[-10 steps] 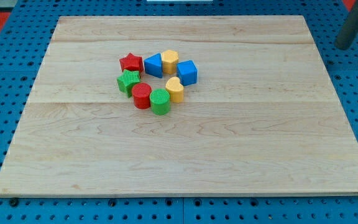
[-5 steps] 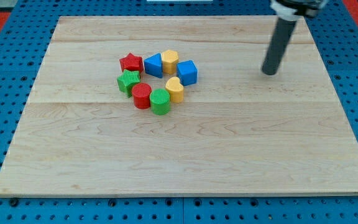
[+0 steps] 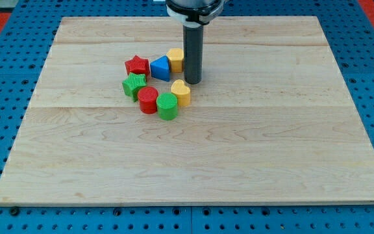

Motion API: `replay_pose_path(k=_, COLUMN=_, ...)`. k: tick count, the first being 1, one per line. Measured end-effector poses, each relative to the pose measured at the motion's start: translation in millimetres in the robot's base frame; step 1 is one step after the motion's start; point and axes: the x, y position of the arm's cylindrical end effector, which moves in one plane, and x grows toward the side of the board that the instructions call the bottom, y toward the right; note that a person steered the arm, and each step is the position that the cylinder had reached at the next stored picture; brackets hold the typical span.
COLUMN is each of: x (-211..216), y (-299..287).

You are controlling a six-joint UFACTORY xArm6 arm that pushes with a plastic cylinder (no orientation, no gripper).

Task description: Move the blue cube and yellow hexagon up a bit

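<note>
My tip (image 3: 193,80) rests on the wooden board (image 3: 271,149), just right of the yellow hexagon (image 3: 176,60). The rod hides the blue cube, so contact cannot be confirmed. No gripper is fitted. Judged barely begun: the hexagon sits within the cluster beside the blue triangular block (image 3: 160,67).

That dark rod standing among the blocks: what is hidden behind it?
Behind the rod, my tip stands just right of the yellow hexagon, part of which shows. The blue cube cannot be seen; the rod likely covers it. A yellow heart sits just below the tip.
</note>
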Motion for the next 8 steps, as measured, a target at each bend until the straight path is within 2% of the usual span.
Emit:
replay_pose_path(k=2, x=4.5, y=11.7)
replay_pose_path(k=5, x=-28.9, y=26.4)
replay_pose_path(k=6, x=-9.6, y=40.5)
replay_pose_path(k=8, x=-6.1, y=72.6)
